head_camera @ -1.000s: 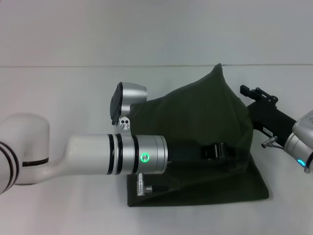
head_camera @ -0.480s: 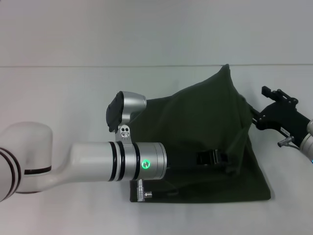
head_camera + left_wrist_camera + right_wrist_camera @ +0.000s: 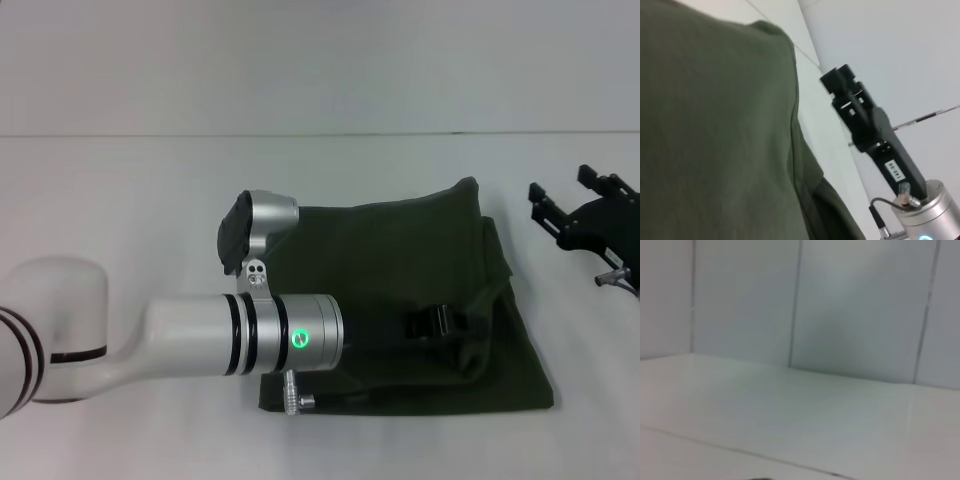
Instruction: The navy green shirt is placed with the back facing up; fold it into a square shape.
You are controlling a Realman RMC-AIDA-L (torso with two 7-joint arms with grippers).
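The dark olive-green cotton shirt (image 3: 400, 300) lay folded into a rough, slightly skewed rectangle on the white table (image 3: 130, 200), a little toward four o'clock from the middle of the head view, its plain side up and a doubled layer of cloth showing along its three o'clock edge. The left gripper (image 3: 437, 325), black, at the end of the white and silver arm that reached in from nine o'clock, rested down on the shirt toward its five o'clock part; whether its fingers were parted or pressed together could not be told. The right gripper (image 3: 568, 197) (image 3: 841, 85), a black pincer, hung clear of the cloth at the shirt's three o'clock side, its fingers spread apart and holding nothing. In the left wrist view, green fabric (image 3: 715, 130) filled most of the frame
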